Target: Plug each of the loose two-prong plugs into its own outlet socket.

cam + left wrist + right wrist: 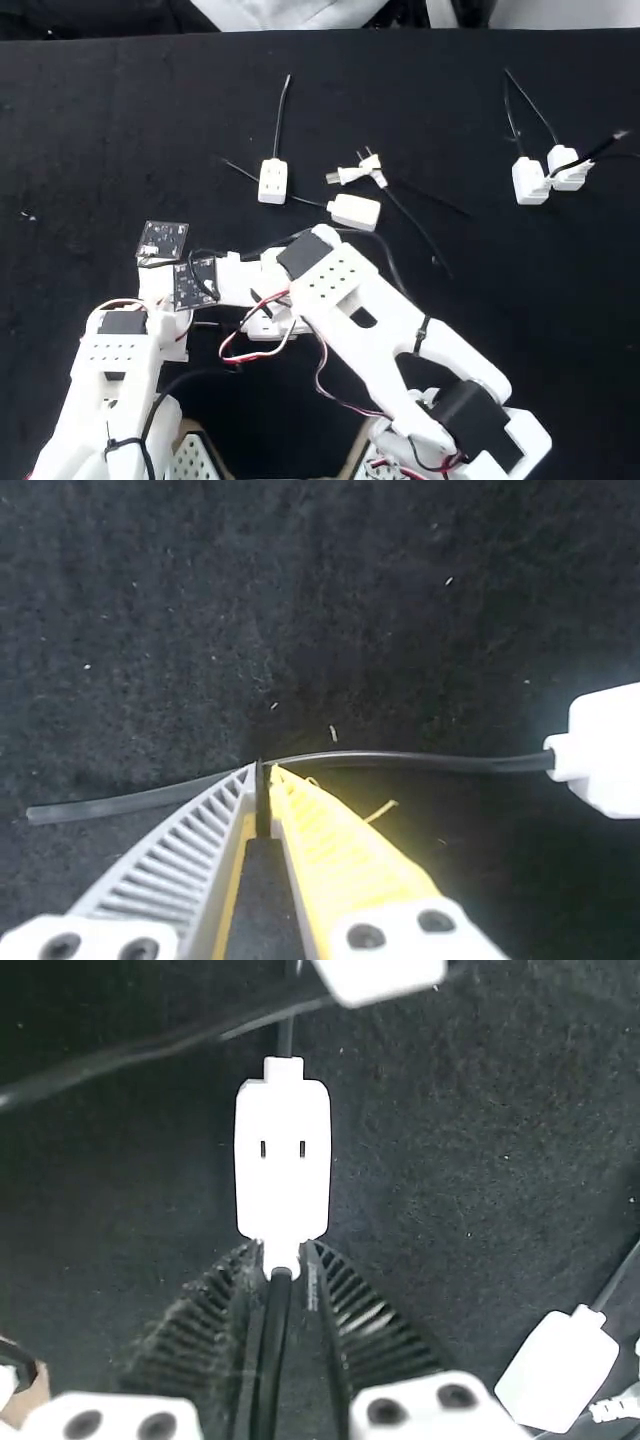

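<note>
In the left wrist view my left gripper (262, 772) is shut on a thin black cable (400, 760) lying on the black table. That cable runs to a white plastic body (610, 750) off to one side. My right gripper (283, 1258) is shut on the black cable at the near end of a white outlet socket (283, 1155), whose two slots face the camera. In the high view a white socket (272, 180), a second white block (355, 211) and a loose two-prong plug (360, 172) lie beyond the arms. A white piece (268, 325) shows under the right arm (380, 320).
Two white blocks (545, 175) sit joined at the far right, with black cables trailing back. More cables (420, 225) cross the middle of the black table (90, 130). The left arm (115, 360) is at the near left, close to the right arm's wrist.
</note>
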Robot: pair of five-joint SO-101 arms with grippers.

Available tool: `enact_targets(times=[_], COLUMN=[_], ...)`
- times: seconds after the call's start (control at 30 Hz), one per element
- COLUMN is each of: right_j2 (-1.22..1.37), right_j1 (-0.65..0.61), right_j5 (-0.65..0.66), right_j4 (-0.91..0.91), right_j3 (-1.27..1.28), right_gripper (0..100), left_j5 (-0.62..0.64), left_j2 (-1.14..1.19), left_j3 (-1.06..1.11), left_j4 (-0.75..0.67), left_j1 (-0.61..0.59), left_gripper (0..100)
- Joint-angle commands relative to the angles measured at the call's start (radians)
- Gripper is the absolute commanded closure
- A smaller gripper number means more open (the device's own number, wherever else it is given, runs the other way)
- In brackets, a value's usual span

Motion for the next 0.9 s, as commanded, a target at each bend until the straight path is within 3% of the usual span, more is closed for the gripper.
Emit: enact_targets(times=[0.0, 0.27, 0.87], right_j2=[0.002, 0.002, -0.001], right_j1=[-0.02, 0.035, 0.029], right_j5=[-0.011, -0.011, -0.011], right_j4=[-0.008, 0.005, -0.003], right_j3=[0.015, 0.028, 0.064], right_gripper=[98.8, 98.8, 98.8], left_j5=[0.006, 0.006, 0.006], left_j2=[-0.006, -0.006, -0.006], left_j3=[-0.005, -0.005, -0.005], left_j4=[-0.009, -0.009, -0.009], left_j1=[-0.005, -0.005, -0.005], left_gripper=[97, 97, 97])
